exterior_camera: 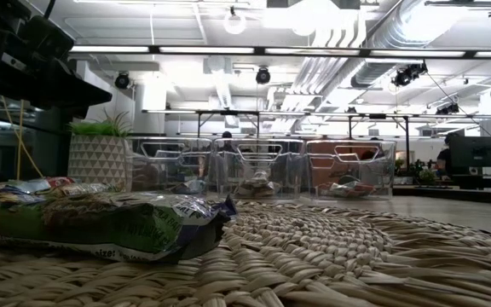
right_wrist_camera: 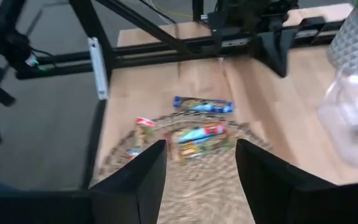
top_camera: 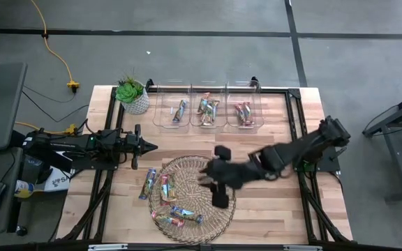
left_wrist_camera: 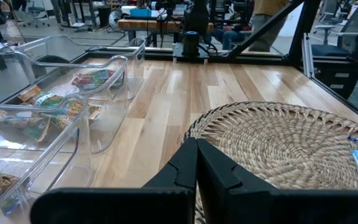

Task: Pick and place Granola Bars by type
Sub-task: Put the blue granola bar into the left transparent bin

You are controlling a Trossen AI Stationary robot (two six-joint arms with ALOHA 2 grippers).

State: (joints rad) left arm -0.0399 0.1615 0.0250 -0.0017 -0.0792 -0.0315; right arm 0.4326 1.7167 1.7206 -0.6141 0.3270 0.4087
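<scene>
Several granola bars [top_camera: 165, 188] lie on the round wicker mat [top_camera: 208, 209], toward its left side, and one blue-wrapped bar [top_camera: 147, 183] sits at its left edge. More bars lie sorted in three clear bins [top_camera: 209, 109] at the far edge. My right gripper [top_camera: 215, 176] hovers open over the mat's middle and holds nothing. In the right wrist view [right_wrist_camera: 201, 163] the bars [right_wrist_camera: 197, 134] show ahead between its spread fingers. My left gripper [top_camera: 149, 146] waits shut at the left, beside the mat, and its closed fingers [left_wrist_camera: 196, 165] show in the left wrist view. A green-wrapped bar [exterior_camera: 101, 223] fills the low view's foreground.
A potted plant [top_camera: 132, 95] stands at the far left corner, next to the bins. Black frame rails run along the table's left and right sides [top_camera: 295, 139]. Bare wood lies between the mat and the bins [top_camera: 257, 143].
</scene>
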